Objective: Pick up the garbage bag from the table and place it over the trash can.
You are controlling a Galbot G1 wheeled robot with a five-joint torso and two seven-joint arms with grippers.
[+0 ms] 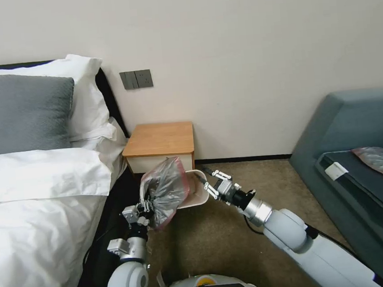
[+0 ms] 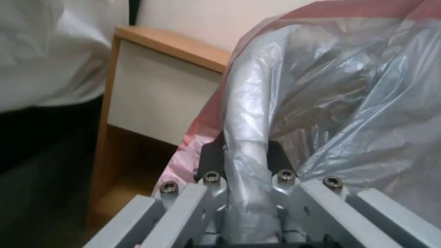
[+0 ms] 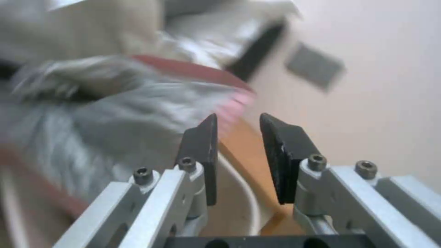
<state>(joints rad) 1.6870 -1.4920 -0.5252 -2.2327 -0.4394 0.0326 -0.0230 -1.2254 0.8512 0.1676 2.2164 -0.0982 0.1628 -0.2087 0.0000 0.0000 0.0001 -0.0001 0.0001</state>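
The garbage bag (image 1: 166, 190), crinkled grey plastic with a pink-red rim, hangs over the left part of the trash can (image 1: 201, 195), whose cream rim and inside show to its right. The can sits low in front of the table (image 1: 160, 139), a nightstand with an orange-brown top. My left gripper (image 1: 146, 207) is shut on the garbage bag (image 2: 330, 96), pinching the plastic over a rounded edge between its pads (image 2: 246, 148). At the can's right rim my right gripper (image 1: 209, 184) is open (image 3: 236, 120), and the cream rim (image 3: 250, 199) runs between its fingers.
A bed (image 1: 33, 220) with white sheets and a grey pillow fills the left side, close to my left arm. A blue-grey sofa (image 1: 348, 147) stands at the right with another flat grey plastic bag (image 1: 380, 160) on it. Brown carpet (image 1: 217, 235) lies between them.
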